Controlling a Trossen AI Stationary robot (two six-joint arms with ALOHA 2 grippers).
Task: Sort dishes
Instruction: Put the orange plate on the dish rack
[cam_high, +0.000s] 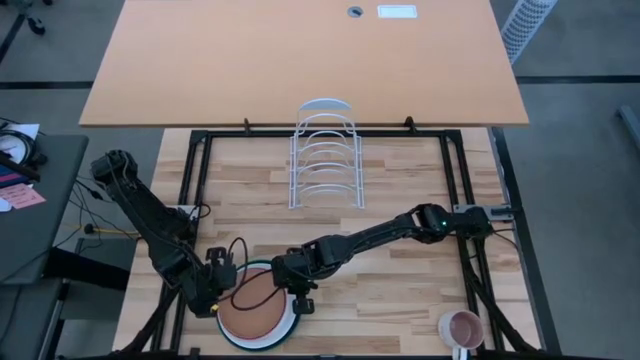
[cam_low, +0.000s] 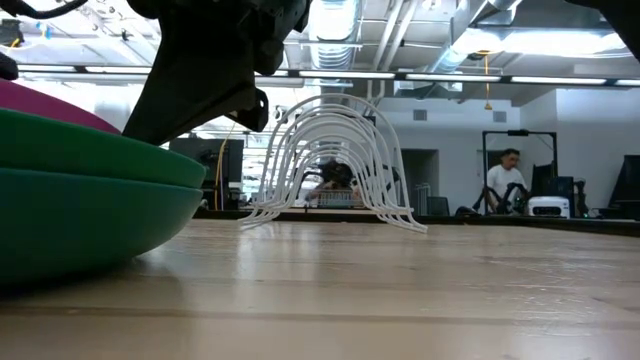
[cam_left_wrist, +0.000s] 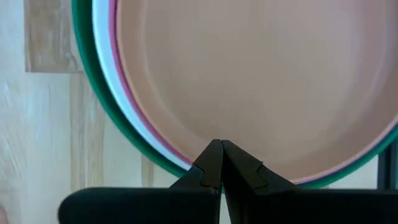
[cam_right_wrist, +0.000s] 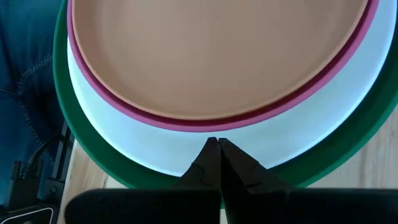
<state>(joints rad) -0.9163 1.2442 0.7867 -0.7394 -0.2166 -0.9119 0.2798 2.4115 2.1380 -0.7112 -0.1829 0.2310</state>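
You have nothing sorted yet, as far as these views show. All the dishes sit nested in one stack at the lower centre-left of the high view, near the front edge of the counter: the terracotta plate on top, the pink plate under it, then the white plate, and two green ones at the bottom.

The white wire rack stands at the upper centre of the high view, well apart from the stack, and every slot you can see in it is empty. A small pink mug sits alone at the lower right.

Your left hand is at the left edge of the stack and your right hand at its right edge. Both are pinched fully closed, tips together, and neither holds a plate. In each wrist view the closed tips point at the rim of the stack; whether they touch it you cannot tell.

So the whole job is left, by my reading: you need to open a hand, take the terracotta plate off the top, and work down through the others.
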